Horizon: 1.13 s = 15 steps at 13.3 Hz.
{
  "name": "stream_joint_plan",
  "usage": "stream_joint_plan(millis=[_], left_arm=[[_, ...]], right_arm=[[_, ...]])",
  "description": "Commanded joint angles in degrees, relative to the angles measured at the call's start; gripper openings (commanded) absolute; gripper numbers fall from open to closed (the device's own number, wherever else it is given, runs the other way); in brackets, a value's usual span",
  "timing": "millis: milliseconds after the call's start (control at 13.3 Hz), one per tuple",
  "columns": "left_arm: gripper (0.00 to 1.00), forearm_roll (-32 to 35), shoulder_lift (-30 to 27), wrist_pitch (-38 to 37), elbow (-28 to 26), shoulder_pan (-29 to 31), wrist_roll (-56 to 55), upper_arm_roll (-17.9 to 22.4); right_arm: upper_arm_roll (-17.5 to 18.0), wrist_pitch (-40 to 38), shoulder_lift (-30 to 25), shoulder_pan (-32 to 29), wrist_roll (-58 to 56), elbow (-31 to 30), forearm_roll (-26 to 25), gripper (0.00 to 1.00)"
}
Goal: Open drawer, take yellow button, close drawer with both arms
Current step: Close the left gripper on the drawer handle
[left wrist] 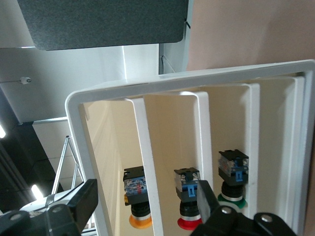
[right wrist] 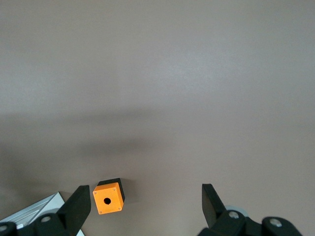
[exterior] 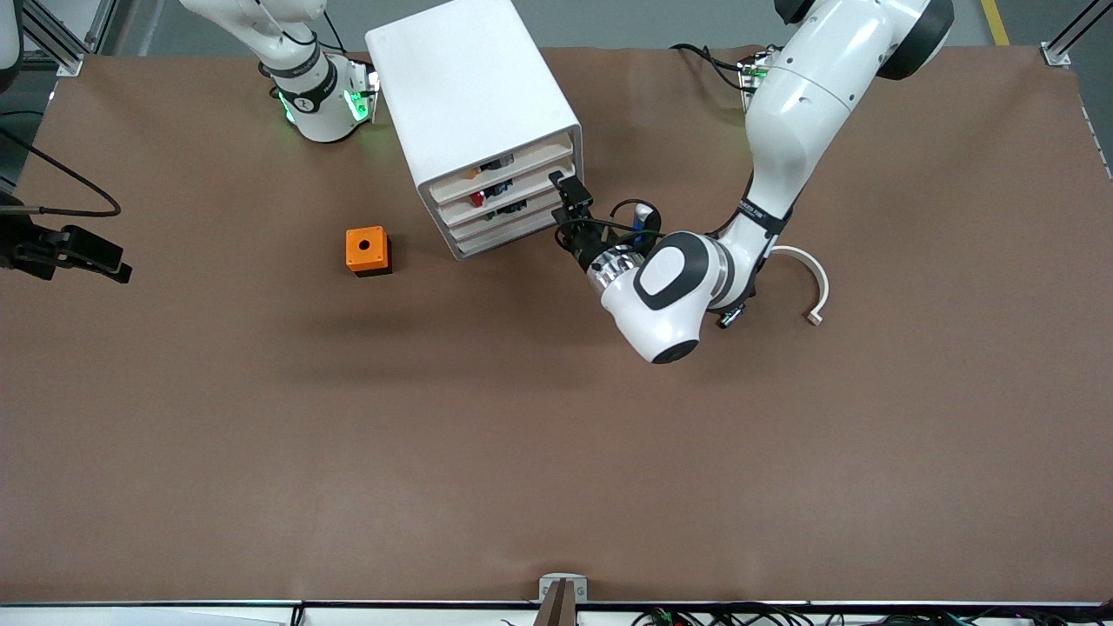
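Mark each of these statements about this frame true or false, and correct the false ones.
1. The left gripper is open at the front of the cabinet. True.
2. The right gripper holds the orange cube. False: it is open and empty, up over the table with the cube on the table below it.
3. The button with the orange-yellow cap lies inside the drawer. True.
4. The top drawer is pulled far out of the cabinet. False: all four fronts sit about level in the cabinet.
5. The orange cube sits on top of the cabinet. False: it is on the table beside the cabinet, toward the right arm's end.
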Motion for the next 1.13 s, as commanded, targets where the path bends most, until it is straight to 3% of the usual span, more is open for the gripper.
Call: stream_joint_plan(millis=[0, 226, 526, 602, 827, 1053], left_arm=[[0.79, -1.9, 1.1, -0.8, 0.4, -1.7, -1.7, 0.3], [0.67, -3.4, 2.2, -0.8, 0.4, -3.5, -2.3, 0.3], [0.62, -3.4, 2.2, -0.8, 0.4, -5.8, -4.4, 0.3], [0.57, -3.4, 2.2, -0.8, 0.4, -6.0, -5.2, 0.3], [0.29, -3.4, 2.3, -0.8, 0.5, -6.2, -5.4, 0.4], [0.26, -3.4, 2.4, -0.8, 0.7, -6.2, -5.4, 0.4]], right_arm=[[-0.1, 0.1, -1.7, 0.1, -0.1, -2.0, 0.3, 1.00], [-0.1, -0.4, -1.8, 0.1, -0.1, -2.0, 0.3, 1.00], [-0.1, -0.3, -1.7, 0.1, -0.2, -2.0, 0.3, 1.00], [-0.1, -0.4, -1.7, 0.1, -0.2, -2.0, 0.3, 1.00], [-0.1, -0.4, -1.6, -0.3, -0.3, -2.0, 0.4, 1.00], [-0.1, 0.1, -1.3, 0.0, -0.6, -1.7, 0.4, 1.00]])
